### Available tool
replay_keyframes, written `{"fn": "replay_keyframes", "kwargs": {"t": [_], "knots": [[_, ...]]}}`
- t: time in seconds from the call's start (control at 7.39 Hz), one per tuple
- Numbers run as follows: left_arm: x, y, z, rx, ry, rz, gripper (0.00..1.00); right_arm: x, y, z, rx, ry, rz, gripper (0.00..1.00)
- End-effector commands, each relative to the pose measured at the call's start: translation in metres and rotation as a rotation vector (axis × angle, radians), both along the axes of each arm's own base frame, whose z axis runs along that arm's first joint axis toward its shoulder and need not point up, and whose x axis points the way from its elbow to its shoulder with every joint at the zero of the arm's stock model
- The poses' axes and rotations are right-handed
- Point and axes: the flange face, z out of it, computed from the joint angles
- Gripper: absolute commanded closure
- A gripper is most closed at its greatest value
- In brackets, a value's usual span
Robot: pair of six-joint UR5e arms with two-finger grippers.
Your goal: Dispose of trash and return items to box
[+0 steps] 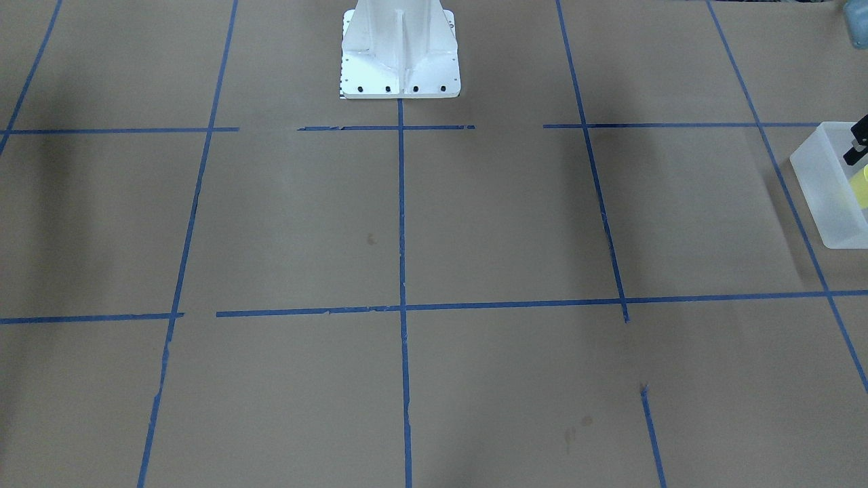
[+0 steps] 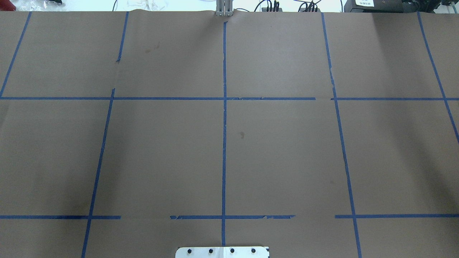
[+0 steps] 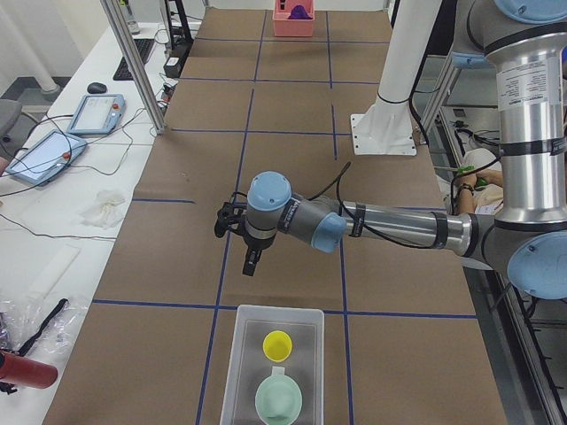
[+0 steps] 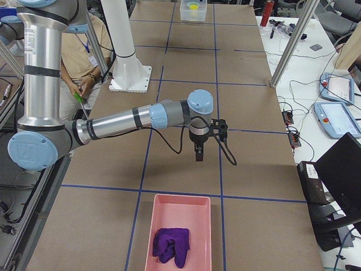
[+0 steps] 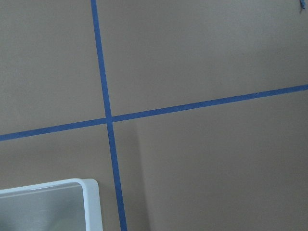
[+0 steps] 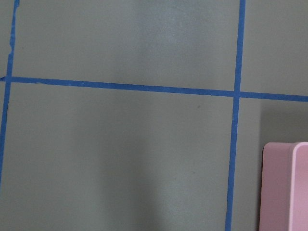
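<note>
The frosted white box [image 3: 275, 372] stands at the near end of the table in the exterior left view. The yellow cup [image 3: 278, 344] and the mint-green bowl [image 3: 279, 400] stand upright inside it. My left gripper [image 3: 252, 264] hangs above the table, short of the box's far wall, and holds nothing that I can see; I cannot tell if it is open or shut. The front-facing view shows the box [image 1: 829, 183] at its right edge. My right gripper [image 4: 198, 155] hangs over bare table short of a pink tray; I cannot tell its state.
A pink tray [image 4: 180, 237] holding a crumpled purple cloth [image 4: 172, 247] stands at the table's other end. The white robot pedestal [image 1: 400, 54] stands at the middle of the robot's side. Brown paper with blue tape lines covers the table. A person sits beside the pedestal.
</note>
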Motion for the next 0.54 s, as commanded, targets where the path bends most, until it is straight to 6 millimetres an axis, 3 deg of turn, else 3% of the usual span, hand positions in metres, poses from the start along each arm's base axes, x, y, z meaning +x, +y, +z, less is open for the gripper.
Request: {"fn": "replay_keyframes", "kwargs": {"t": [0.0,0.41], "knots": [[0.002,0.002,0.004,0.031,-0.045,0.118,0.00,0.000,-0.002,0.000,0.003,0.003,-0.002,0.00],[-0.013,-0.004,0.001,0.036,-0.048,0.115,0.00,0.000,-0.004,-0.001,0.006,0.001,-0.001,0.00]]}}
